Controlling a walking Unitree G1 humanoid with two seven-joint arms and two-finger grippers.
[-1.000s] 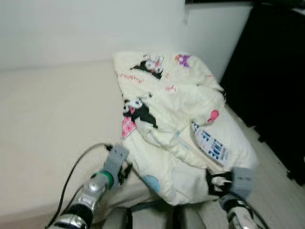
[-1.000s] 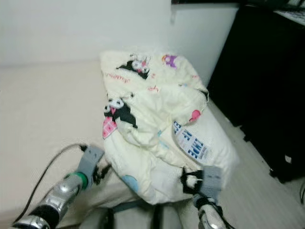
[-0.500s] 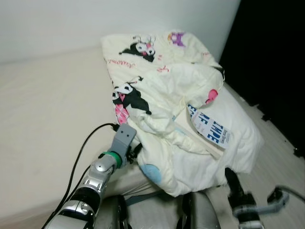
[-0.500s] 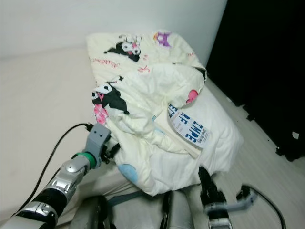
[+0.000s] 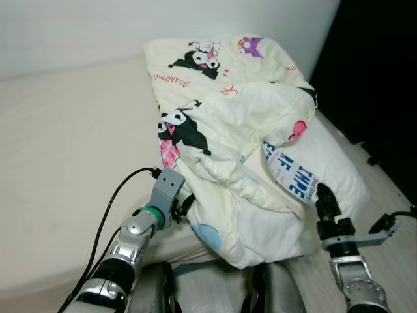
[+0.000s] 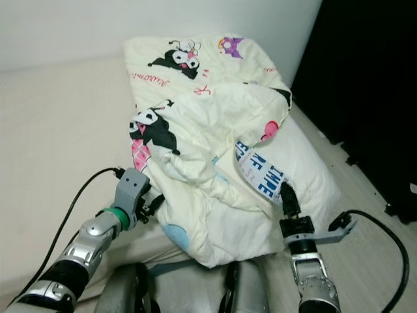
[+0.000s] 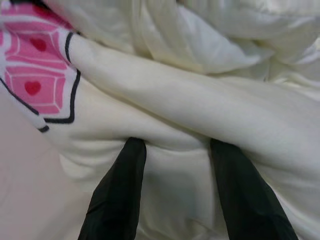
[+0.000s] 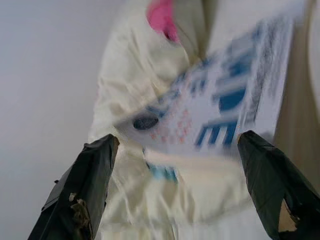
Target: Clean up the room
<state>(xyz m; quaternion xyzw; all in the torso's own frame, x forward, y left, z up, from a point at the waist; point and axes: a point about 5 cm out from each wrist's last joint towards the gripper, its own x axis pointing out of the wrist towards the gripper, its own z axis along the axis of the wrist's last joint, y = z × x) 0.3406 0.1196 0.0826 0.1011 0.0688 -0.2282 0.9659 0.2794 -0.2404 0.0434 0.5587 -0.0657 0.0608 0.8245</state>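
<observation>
Your right hand (image 8: 177, 190) has its two black fingers (image 8: 82, 185) spread wide apart, holding nothing. Between them you see the rumpled cream quilt (image 8: 145, 100) with a pink patch, and its blurred white label printed in blue (image 8: 220, 110).

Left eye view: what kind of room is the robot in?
Probably a bedroom. A bare cream mattress lies against a white wall, and a crumpled cartoon-print duvet is heaped on it, with the left hand at its edge.
</observation>
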